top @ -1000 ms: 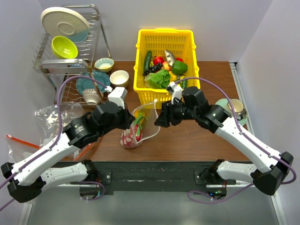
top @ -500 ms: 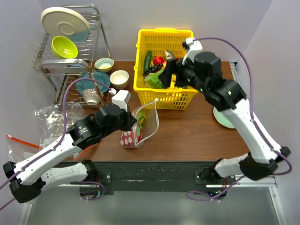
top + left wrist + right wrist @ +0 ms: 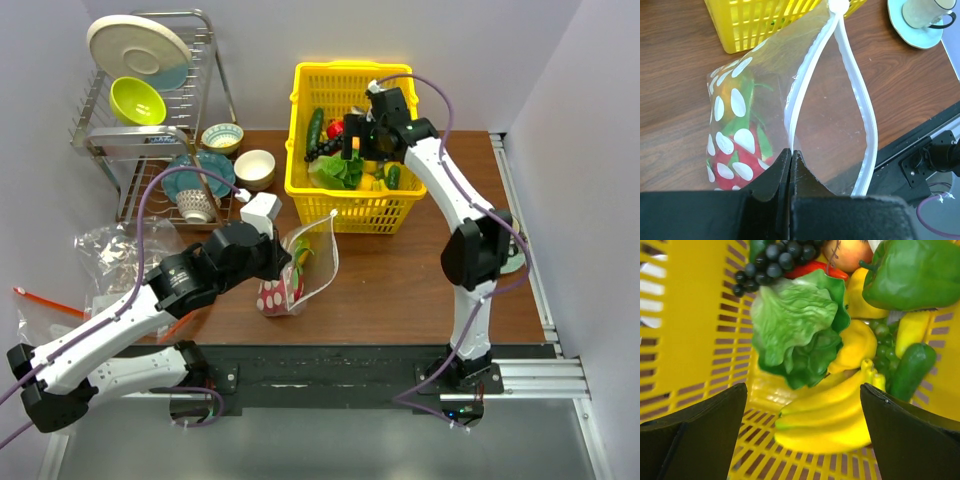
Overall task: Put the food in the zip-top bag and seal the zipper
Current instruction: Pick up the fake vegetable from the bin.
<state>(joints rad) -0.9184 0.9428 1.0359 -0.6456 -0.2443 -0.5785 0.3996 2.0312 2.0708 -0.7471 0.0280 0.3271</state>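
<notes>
Top external view shows the zip-top bag on the table by the yellow basket, some food inside. The left gripper stays pinched on its zipper. The right gripper has left the mouth and hovers over the basket's lettuce, jaws spread wide, likely for the next piece.

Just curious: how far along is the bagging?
Done: a red toy fruit sits inside the clear white-dotted plastic bag. In hand: left pincer pinches its open zipper edge; open right pincer hovers over green toy lettuce in the yellow plastic basket. Left: sealing.
</notes>
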